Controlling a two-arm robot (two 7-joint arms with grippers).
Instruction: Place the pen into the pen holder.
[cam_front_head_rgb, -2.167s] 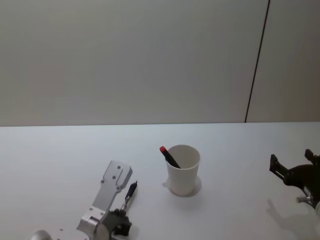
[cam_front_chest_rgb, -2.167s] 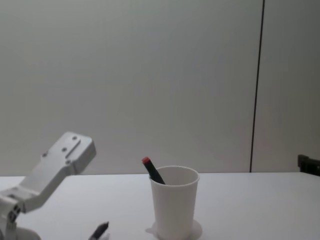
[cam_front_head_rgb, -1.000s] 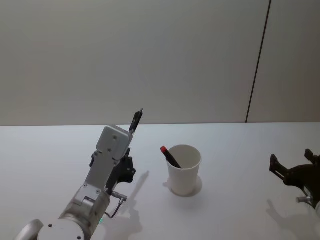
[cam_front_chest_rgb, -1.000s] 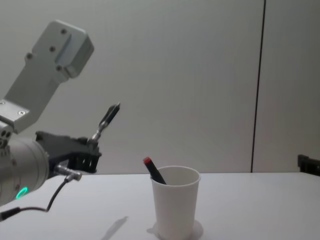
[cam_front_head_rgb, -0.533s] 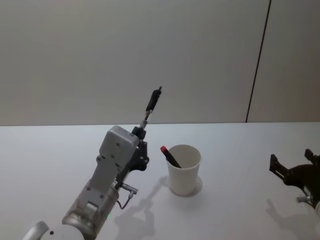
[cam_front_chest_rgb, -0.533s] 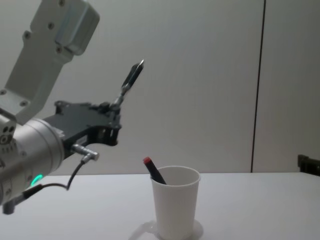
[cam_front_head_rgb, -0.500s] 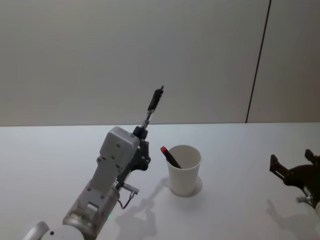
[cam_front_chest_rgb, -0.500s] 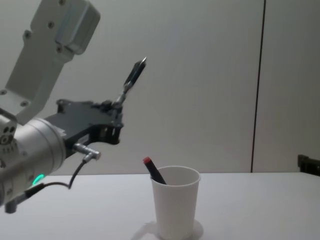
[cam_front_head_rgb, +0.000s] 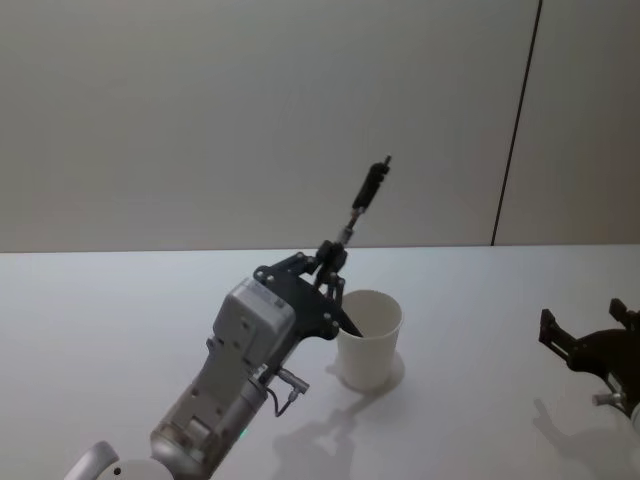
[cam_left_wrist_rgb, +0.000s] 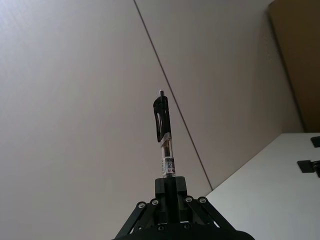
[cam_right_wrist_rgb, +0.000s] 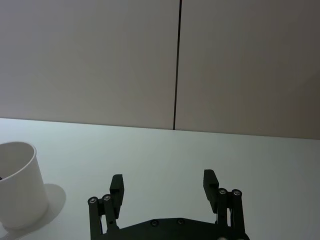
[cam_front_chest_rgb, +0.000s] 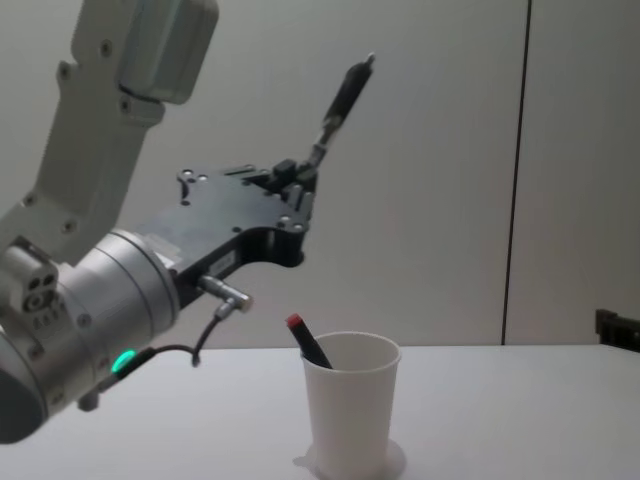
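The pen (cam_front_chest_rgb: 340, 98) is dark with a clear lower barrel. It sticks up and leans right from my left gripper (cam_front_chest_rgb: 297, 183), which is shut on its lower end. In the head view the left gripper (cam_front_head_rgb: 331, 264) hangs just above the left rim of the pen holder (cam_front_head_rgb: 371, 342), a white paper cup. The chest view shows the pen holder (cam_front_chest_rgb: 350, 412) standing upright below and to the right of the gripper. The left wrist view looks along the pen (cam_left_wrist_rgb: 164, 137) against the wall. My right gripper (cam_right_wrist_rgb: 163, 185) rests open at the table's right side.
Another dark pen with a red end (cam_front_chest_rgb: 307, 341) leans inside the cup against its left rim. The white table (cam_front_head_rgb: 480, 300) stretches around the cup, with a plain wall behind. The right gripper (cam_front_head_rgb: 590, 347) sits far right of the cup.
My left gripper has carried the pen to the right and higher, from left of the cup to just over its left rim. The right arm has not moved.
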